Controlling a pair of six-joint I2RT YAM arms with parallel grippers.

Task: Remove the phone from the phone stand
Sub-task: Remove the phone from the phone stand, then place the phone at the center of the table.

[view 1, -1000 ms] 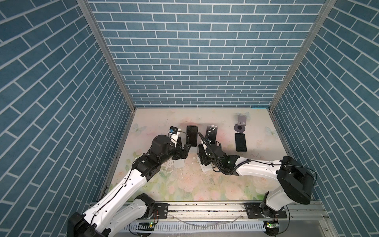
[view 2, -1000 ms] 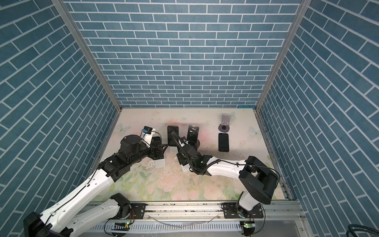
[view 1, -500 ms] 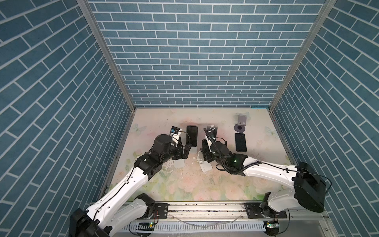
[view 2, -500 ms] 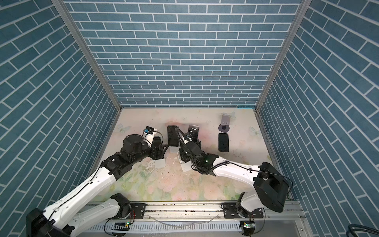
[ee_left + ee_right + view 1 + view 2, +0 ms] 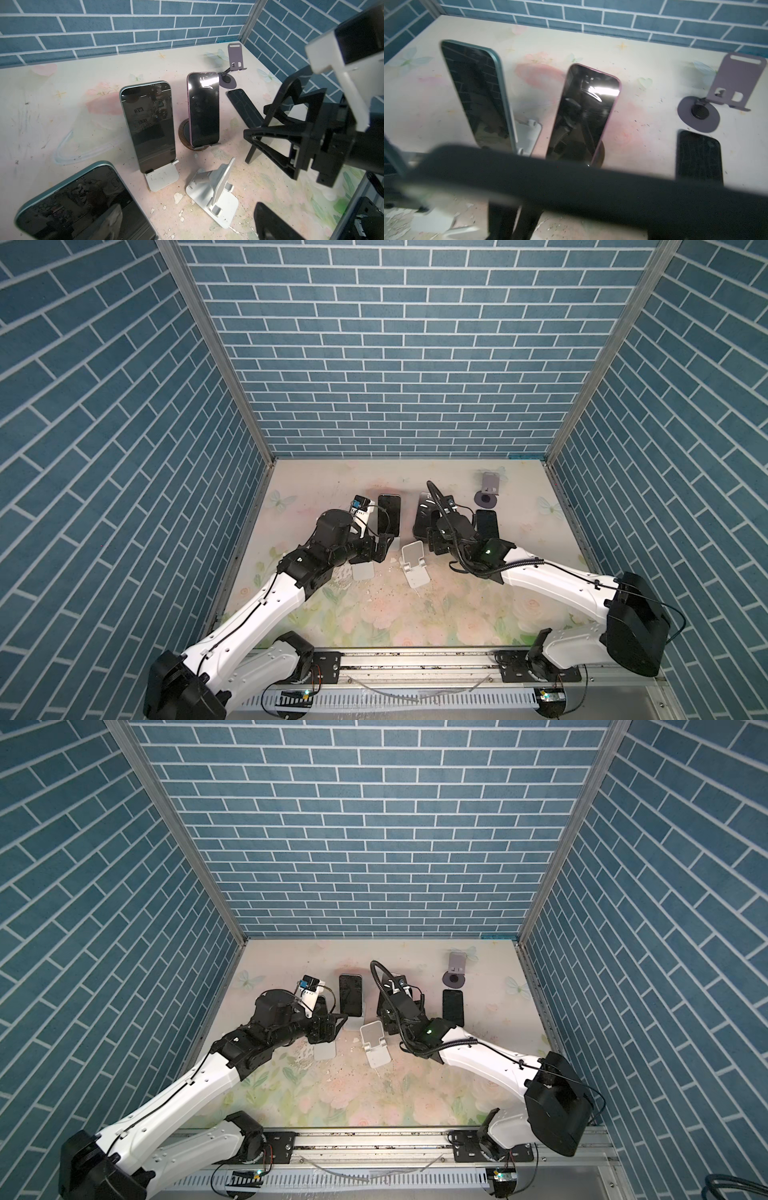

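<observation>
- Your left gripper (image 5: 383, 546) hangs with its fingers spread as wide as they go, clamped on nothing.
- A near phone (image 5: 83, 207) looms close in the left wrist view. In a top view its base (image 5: 362, 572) pokes out just in front of that gripper.
- Just behind it, a teal phone (image 5: 150, 126) leans on a silver stand (image 5: 164, 178).
- Your right gripper (image 5: 255, 121) has its fingers partway apart, and a dark phone is held between them. It hovers just beside the purple phone (image 5: 204, 108), which leans on a round stand (image 5: 182, 135).
- An empty stand (image 5: 415, 566) sits on the table (image 5: 415, 614) between your two grippers.
- A black phone (image 5: 486, 522) lies flat beside the right gripper, with a purple stand (image 5: 489, 489) behind it.
- A dark blurred bar (image 5: 591, 187) blocks the lower part of the right wrist view. It's the phone in that gripper.
</observation>
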